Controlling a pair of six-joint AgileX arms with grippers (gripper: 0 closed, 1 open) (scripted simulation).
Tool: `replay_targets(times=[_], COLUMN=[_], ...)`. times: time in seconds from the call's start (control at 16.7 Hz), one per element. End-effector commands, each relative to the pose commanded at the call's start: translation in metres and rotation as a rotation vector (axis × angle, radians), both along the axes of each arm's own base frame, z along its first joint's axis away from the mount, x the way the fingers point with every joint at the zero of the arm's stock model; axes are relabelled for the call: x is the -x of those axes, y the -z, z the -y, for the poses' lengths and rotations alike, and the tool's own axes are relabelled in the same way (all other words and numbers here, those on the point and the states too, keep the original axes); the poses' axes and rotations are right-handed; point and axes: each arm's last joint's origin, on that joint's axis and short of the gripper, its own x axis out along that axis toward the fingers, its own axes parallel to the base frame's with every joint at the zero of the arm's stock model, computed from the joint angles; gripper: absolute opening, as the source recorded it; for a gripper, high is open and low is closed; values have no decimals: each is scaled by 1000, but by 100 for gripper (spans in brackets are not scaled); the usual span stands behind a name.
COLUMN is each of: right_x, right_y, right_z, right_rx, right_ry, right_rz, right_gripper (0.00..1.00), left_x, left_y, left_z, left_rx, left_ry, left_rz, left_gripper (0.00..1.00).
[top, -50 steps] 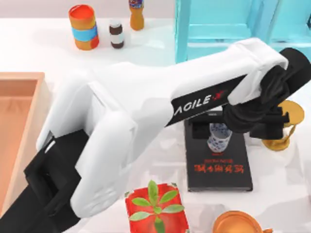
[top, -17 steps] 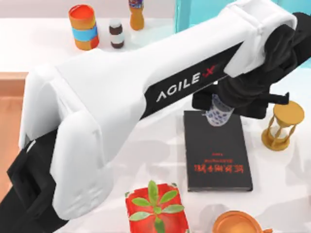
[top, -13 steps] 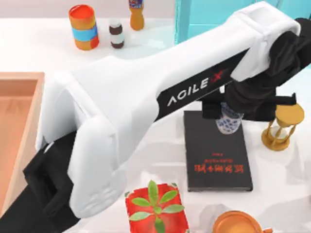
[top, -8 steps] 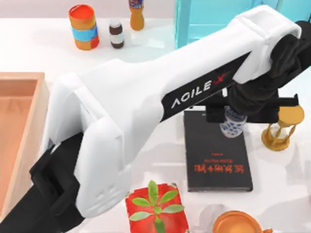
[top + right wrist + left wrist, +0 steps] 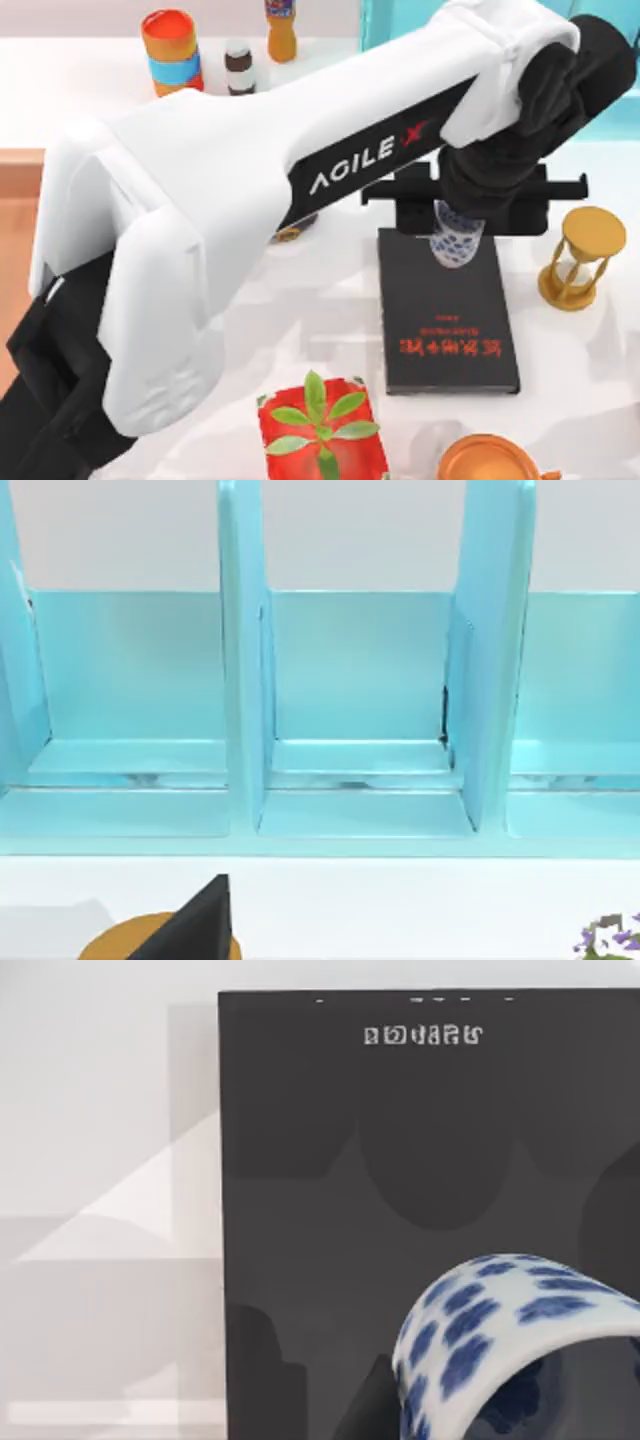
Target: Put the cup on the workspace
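My left arm reaches across the table in the top view. Its gripper (image 5: pixel 456 212) is shut on the cup (image 5: pixel 455 243), a small white cup with blue flowers. The cup hangs tilted over the far end of the black book (image 5: pixel 448 315). In the left wrist view the cup's rim (image 5: pixel 500 1345) sits close to the camera, above the book's dark cover (image 5: pixel 400 1160). The workspace, a white tabletop (image 5: pixel 335 295), holds a small object, partly hidden by my arm, to the left of the book (image 5: pixel 100 1160).
A golden hourglass (image 5: pixel 580 258) stands right of the book. A red box with a plant (image 5: pixel 322 430) and an orange mug (image 5: pixel 490 462) sit at the near edge. An orange can (image 5: pixel 172 55) and two bottles (image 5: pixel 239 68) stand at the far left, a wooden tray (image 5: pixel 18 215) at the left, a blue shelf (image 5: pixel 360 680) behind.
The cup has been lifted off the book. In the last half second the left gripper carried it a little left and toward the book's far end.
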Motion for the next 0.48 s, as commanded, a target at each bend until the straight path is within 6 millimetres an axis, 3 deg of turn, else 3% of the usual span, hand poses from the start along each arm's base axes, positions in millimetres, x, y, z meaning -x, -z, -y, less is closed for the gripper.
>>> replay_targets(times=[0.48], right_x=[0], right_y=[0], right_z=[0], right_rx=[0], right_ry=[0], right_rz=[0], right_gripper=[100], left_x=[-1], left_y=[-14], left_z=[-52], left_rx=[-13], left_ry=[-2], left_rz=[-11], left_gripper=[0])
